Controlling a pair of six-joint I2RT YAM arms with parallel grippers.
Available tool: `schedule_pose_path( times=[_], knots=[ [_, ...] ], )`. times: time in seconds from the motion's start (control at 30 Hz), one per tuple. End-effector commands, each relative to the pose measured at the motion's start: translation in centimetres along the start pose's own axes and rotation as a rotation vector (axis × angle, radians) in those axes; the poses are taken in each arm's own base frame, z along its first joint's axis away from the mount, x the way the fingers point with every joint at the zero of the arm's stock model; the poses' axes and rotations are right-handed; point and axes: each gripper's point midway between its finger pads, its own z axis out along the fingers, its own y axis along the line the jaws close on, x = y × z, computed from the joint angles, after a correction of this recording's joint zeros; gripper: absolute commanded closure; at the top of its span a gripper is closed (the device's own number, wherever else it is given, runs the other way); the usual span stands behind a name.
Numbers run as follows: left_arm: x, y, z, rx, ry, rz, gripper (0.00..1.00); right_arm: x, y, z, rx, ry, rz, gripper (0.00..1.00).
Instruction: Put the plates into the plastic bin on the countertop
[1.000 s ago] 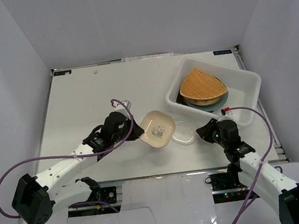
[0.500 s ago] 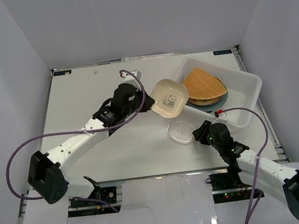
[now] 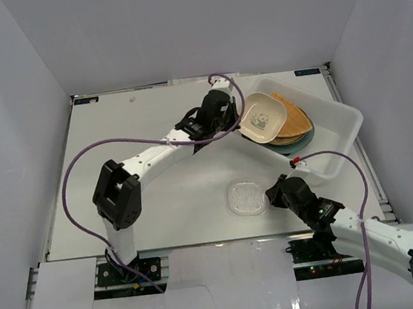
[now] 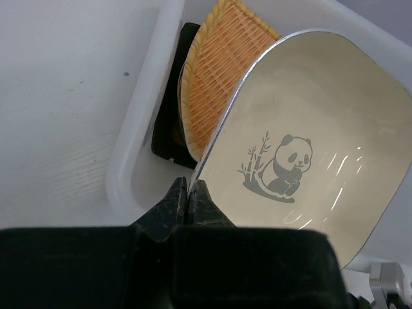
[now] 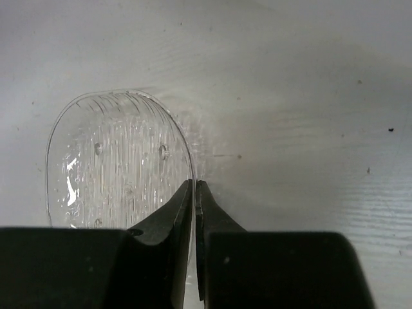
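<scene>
My left gripper (image 3: 232, 119) (image 4: 190, 193) is shut on the rim of the small cream square plate with a panda motif (image 3: 262, 120) (image 4: 302, 129). It holds the plate tilted over the left end of the plastic bin (image 3: 339, 156) (image 4: 138, 129). In the bin lie the orange woven triangular plate (image 3: 299, 120) (image 4: 215, 71), a teal plate (image 3: 306, 143) under it, and a black-rimmed plate (image 4: 168, 129). My right gripper (image 3: 272, 193) (image 5: 194, 188) is shut on the right rim of the clear glass dish (image 3: 246, 198) (image 5: 116, 167), which lies low at the countertop (image 3: 143, 184).
White walls stand round the countertop. The bin sits at the back right, angled. Purple cables loop from both arms over the table. The left arm stretches diagonally across the middle.
My left gripper has carried the panda plate up and right, from the table's middle to over the bin. My right gripper has shifted the glass dish slightly toward the near edge.
</scene>
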Motion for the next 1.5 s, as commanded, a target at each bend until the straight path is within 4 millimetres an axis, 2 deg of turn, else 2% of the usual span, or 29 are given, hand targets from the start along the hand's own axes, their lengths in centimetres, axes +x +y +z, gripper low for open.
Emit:
schedule_pose_path(
  times=[0.0, 0.17, 0.2, 0.23, 0.27, 0.3, 0.37, 0.4, 0.53, 0.6, 0.63, 0.67, 0.73, 0.77, 0.8, 0.83, 0.87, 0.9, 0.93, 1.0, 1.03, 1.07, 1.1, 1.13, 1.2, 1.3, 1.37, 1.4, 1.47],
  knots=[
    [-2.5, -3.7, 1.2, 0.041, -0.079, 0.080, 1.00, 2.3, -1.3, -1.9, 0.050, 0.122, -0.020, 0.92],
    [-1.1, -6.1, 4.6, 0.039, -0.052, 0.144, 1.00, 0.5, -0.1, -4.2, 0.018, 0.123, -0.058, 0.92],
    [-2.2, -6.9, 4.7, 0.048, -0.072, 0.142, 1.00, -0.5, 0.8, -4.7, -0.003, 0.109, -0.057, 0.92],
    [-0.8, -6.3, 5.9, 0.026, -0.034, 0.154, 0.99, -0.9, 1.1, -5.1, -0.014, 0.105, -0.067, 0.92],
    [-0.7, -6.3, 6.3, 0.021, -0.031, 0.162, 0.92, -1.3, 1.2, -5.7, -0.015, 0.105, -0.074, 0.92],
    [-1.8, -6.8, 6.3, 0.026, -0.053, 0.160, 0.73, -2.5, 2.3, -6.3, -0.040, 0.083, -0.070, 0.92],
    [-2.6, -7.1, 6.0, 0.027, -0.066, 0.163, 0.47, -3.7, 3.2, -7.1, -0.065, 0.065, -0.084, 0.92],
    [-3.5, -7.2, 5.6, 0.030, -0.086, 0.160, 0.23, -4.3, 3.7, -7.4, -0.076, 0.059, -0.090, 0.92],
    [-9.2, -8.1, 1.4, 0.056, -0.194, 0.164, 0.02, -8.9, 6.3, -8.9, -0.100, -0.047, -0.116, 0.92],
    [-12.9, -8.3, -2.8, 0.075, -0.268, 0.148, 0.02, -10.2, 6.3, -8.7, -0.056, -0.080, -0.148, 0.92],
    [-14.2, -8.3, -4.4, 0.080, -0.300, 0.145, 0.02, -12.3, 6.8, -9.2, -0.038, -0.142, -0.144, 0.92],
    [-15.9, -7.9, -7.7, 0.077, -0.347, 0.146, 0.02, -13.2, 6.7, -9.0, -0.005, -0.163, -0.178, 0.92],
    [-17.4, -7.4, -11.1, 0.071, -0.405, 0.145, 0.02, -16.0, 6.5, -9.2, 0.064, -0.248, -0.191, 0.92],
    [-16.0, -6.1, -11.6, 0.043, -0.384, 0.152, 0.02, -18.0, 6.7, -9.1, 0.096, -0.283, -0.185, 0.92],
    [-17.6, -6.0, -15.7, 0.064, -0.442, 0.133, 0.02, -19.3, 6.6, -9.0, 0.115, -0.301, -0.221, 0.92],
    [-17.3, -5.5, -17.0, 0.064, -0.445, 0.130, 0.02, -20.6, 7.5, -8.7, 0.083, -0.325, -0.212, 0.92],
    [-14.5, -4.2, -16.6, 0.048, -0.387, 0.125, 0.02, -22.7, 6.1, -7.9, 0.132, -0.347, -0.182, 0.92],
    [-15.0, -3.7, -20.0, 0.065, -0.425, 0.094, 0.02, -23.8, 5.8, -7.4, 0.129, -0.355, -0.171, 0.92],
    [-11.4, -2.0, -19.2, 0.044, -0.351, 0.082, 0.02, -25.6, 4.4, -6.3, 0.139, -0.367, -0.137, 0.92],
    [-8.3, -0.7, -20.4, 0.057, -0.309, 0.066, 0.02, -27.3, 2.8, -5.2, 0.158, -0.378, -0.093, 0.92],
    [-7.8, -0.4, -22.8, 0.092, -0.328, 0.052, 0.02, -27.8, 2.8, -4.7, 0.119, -0.360, -0.068, 0.92],
    [-6.1, 0.4, -23.1, 0.092, -0.302, 0.052, 0.02, -29.0, 1.1, -3.6, 0.145, -0.368, -0.030, 0.92],
    [-2.3, 2.2, -22.3, 0.068, -0.228, 0.062, 0.02, -29.8, 0.9, -3.2, 0.139, -0.373, -0.005, 0.92],
    [-1.4, 3.0, -23.8, 0.071, -0.230, 0.056, 0.02, -30.3, 1.0, -2.8, 0.106, -0.365, 0.032, 0.92],
    [2.0, 5.3, -24.7, 0.043, -0.193, 0.056, 0.02, -31.3, 0.5, -1.1, 0.092, -0.351, 0.077, 0.92],
    [4.7, 7.5, -25.4, -0.001, -0.161, 0.067, 0.02, -32.9, -0.9, 0.7, 0.107, -0.363, 0.170, 0.92],
    [4.9, 8.4, -26.3, -0.019, -0.184, 0.067, 0.02, -32.6, -1.5, 2.4, 0.116, -0.334, 0.190, 0.70],
    [5.3, 8.8, -26.4, -0.028, -0.178, 0.074, 0.02, -32.3, -1.8, 2.9, 0.124, -0.316, 0.194, 0.43],
    [5.9, 9.2, -26.6, -0.030, -0.180, 0.088, 0.02, -31.9, -1.2, 3.3, 0.096, -0.268, 0.165, 0.19]
  ],
)
